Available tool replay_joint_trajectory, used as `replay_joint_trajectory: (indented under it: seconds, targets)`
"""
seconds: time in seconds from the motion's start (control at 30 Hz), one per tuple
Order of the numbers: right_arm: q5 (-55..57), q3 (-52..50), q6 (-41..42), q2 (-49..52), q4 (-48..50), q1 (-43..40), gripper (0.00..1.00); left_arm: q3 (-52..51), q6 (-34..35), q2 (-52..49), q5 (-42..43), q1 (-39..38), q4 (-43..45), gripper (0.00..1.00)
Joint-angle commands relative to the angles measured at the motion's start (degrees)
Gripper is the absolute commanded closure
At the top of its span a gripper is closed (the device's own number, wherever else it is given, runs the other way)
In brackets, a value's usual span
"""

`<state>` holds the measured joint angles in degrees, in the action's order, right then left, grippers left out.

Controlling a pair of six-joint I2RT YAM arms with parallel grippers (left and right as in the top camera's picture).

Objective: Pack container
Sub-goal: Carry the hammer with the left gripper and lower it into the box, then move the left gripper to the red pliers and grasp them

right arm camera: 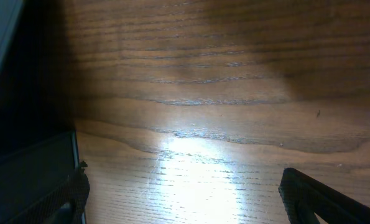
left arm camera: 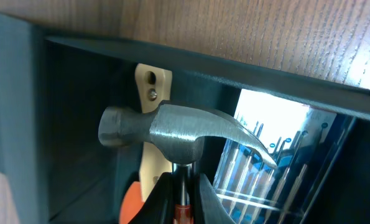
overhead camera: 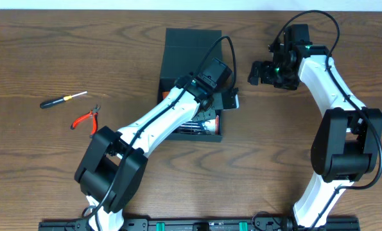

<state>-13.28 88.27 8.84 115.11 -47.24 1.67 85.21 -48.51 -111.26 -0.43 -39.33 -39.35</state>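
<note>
The dark teal container (overhead camera: pixel 178 52) stands open at the table's middle back, its flap lid laid back. My left gripper (overhead camera: pixel 211 102) reaches into it and is shut on the neck of a hammer (left arm camera: pixel 172 134) with a steel head and red grip. The hammer hangs inside the container (left arm camera: pixel 66 124), over a blue case of drill bits (left arm camera: pixel 265 168) and a cream and orange tool (left arm camera: pixel 148 162). My right gripper (overhead camera: pixel 260 72) is open and empty over bare wood to the right of the container; in the right wrist view its fingers (right arm camera: pixel 181 199) are spread wide.
A black-handled screwdriver (overhead camera: pixel 61 99) and red-handled pliers (overhead camera: pixel 86 119) lie on the table at the left. The container's dark wall (right arm camera: pixel 10 74) shows at the left edge of the right wrist view.
</note>
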Motion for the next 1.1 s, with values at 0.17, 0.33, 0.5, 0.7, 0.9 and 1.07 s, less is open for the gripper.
replay_joint_trajectory:
  seconds: [0.17,0.33,0.5,0.7,0.9,1.07]
  targets:
    - [0.0,-0.1,1.0,0.0,0.1,-0.2,0.01,0.3,6.4,-1.4,-0.3,0.1,0.0,0.85]
    - [0.0,-0.1,1.0,0.0,0.1,-0.2,0.01,0.3,11.5,-0.8,-0.3,0.1,0.0,0.75]
    - [0.0,-0.1,1.0,0.0,0.1,-0.2,0.01,2.7,16.5,3.3,-3.4,0.2,-1.0,0.75]
    - [0.0,-0.1,1.0,0.0,0.1,-0.2,0.01,5.4,16.8,13.2,-20.3,2.5,-1.2,0.57]
    - [0.0,-0.1,1.0,0.0,0.1,-0.2,0.01,5.4,24.7,18.7,-21.7,16.1,-9.5,0.50]
    - [0.0,-0.1,1.0,0.0,0.1,-0.2,0.01,4.2,30.8,16.2,-10.2,33.0,-17.3,0.44]
